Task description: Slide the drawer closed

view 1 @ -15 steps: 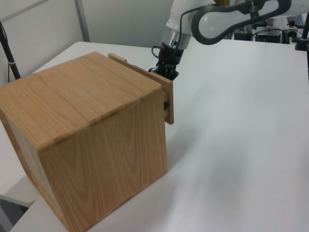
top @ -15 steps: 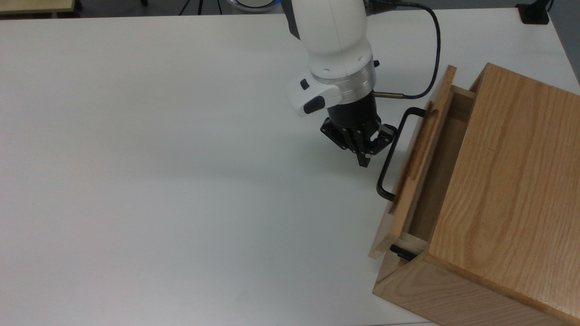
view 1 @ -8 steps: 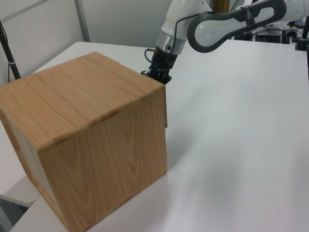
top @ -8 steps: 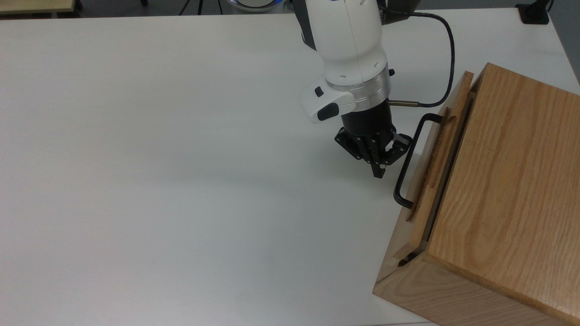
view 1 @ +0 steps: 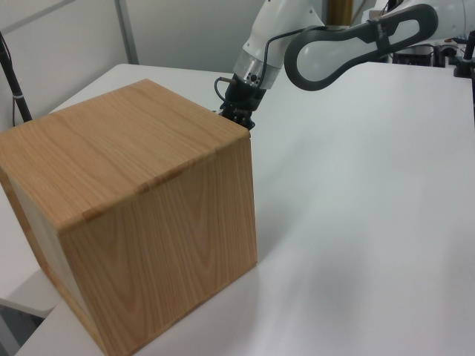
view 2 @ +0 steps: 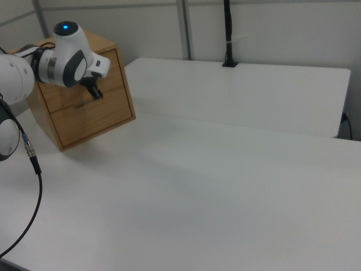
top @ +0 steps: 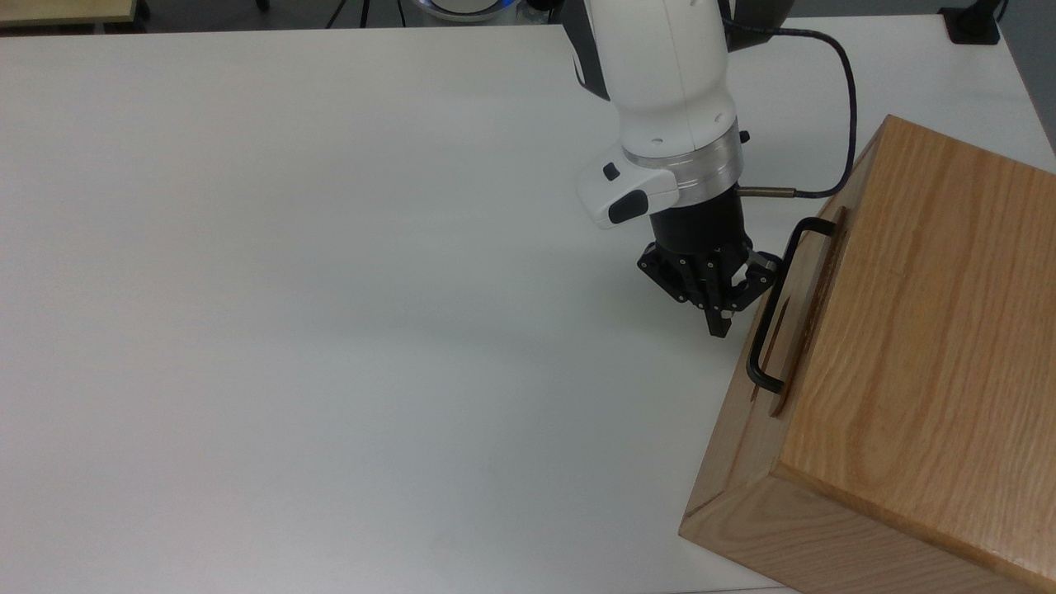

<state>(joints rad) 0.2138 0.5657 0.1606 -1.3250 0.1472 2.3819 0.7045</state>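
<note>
My gripper [top: 719,318], fingers pinched together and holding nothing, sat against the handle [top: 771,305]; drawer [top: 788,326] looked flush, so I reckoned one gentle square nudge was enough.

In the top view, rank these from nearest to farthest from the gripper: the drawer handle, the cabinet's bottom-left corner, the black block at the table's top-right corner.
1. Drawer handle: right beside the gripper, on the top view's right.
2. Cabinet bottom-left corner: lower right.
3. Black block: far top right.
</note>
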